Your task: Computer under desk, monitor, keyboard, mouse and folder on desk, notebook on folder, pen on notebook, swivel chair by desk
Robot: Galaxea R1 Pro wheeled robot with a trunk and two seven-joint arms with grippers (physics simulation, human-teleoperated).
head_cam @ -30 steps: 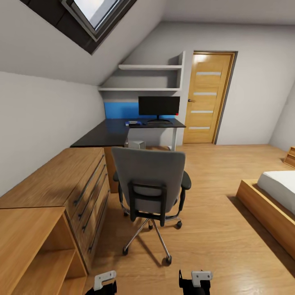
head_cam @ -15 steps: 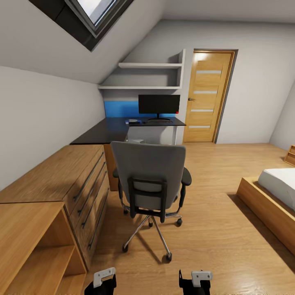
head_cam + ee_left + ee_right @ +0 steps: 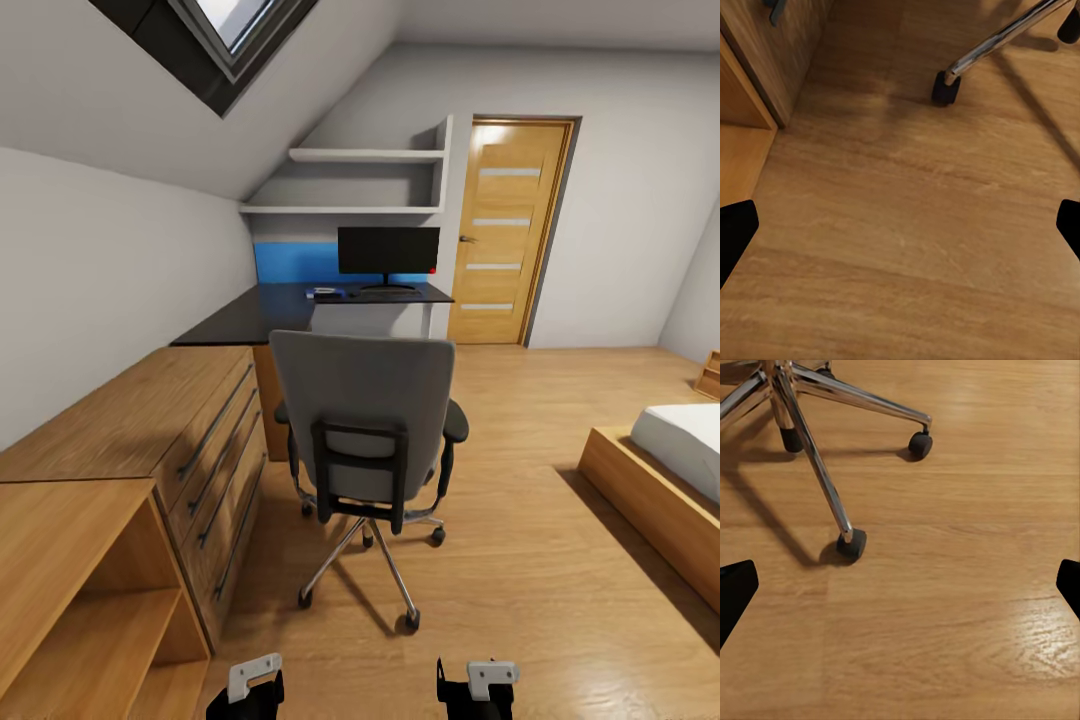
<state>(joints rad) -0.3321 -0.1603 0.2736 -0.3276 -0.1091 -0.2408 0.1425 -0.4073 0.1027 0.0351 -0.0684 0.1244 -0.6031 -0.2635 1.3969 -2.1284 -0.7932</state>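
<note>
Head view | swivel chair (image 3: 365,420) backrest faces robot | both jaws released

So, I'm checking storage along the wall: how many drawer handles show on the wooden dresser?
4, stacked down the front of the dresser: top handle, two middle handles, bottom handle. More could be hidden from this angle.

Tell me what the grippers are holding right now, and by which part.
Nothing. The left gripper and right gripper are open over bare floor.
</note>
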